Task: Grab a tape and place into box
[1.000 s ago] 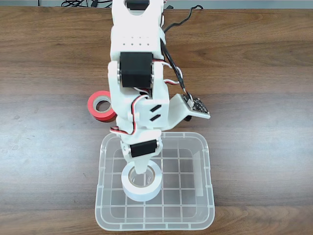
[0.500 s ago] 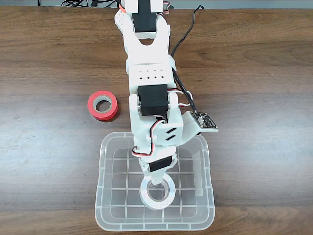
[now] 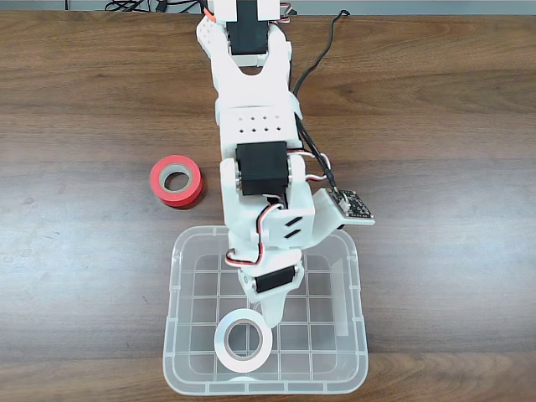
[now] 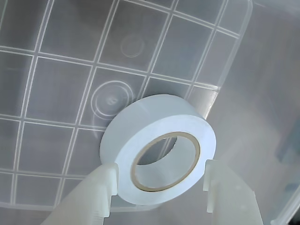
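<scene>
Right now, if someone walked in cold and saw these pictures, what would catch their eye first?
Probably the white arm reaching down the middle of the fixed view into the clear plastic tub, with the white tape roll lying flat on its grid bottom. In the wrist view that roll sits between the spread fingers of the open claw. The red-orange tape roll stands out on the wood table, left of the arm.

Dark brown wood-grain table [image 3: 435,100], even soft light, perhaps black cables [image 3: 134,5] at its far edge
</scene>
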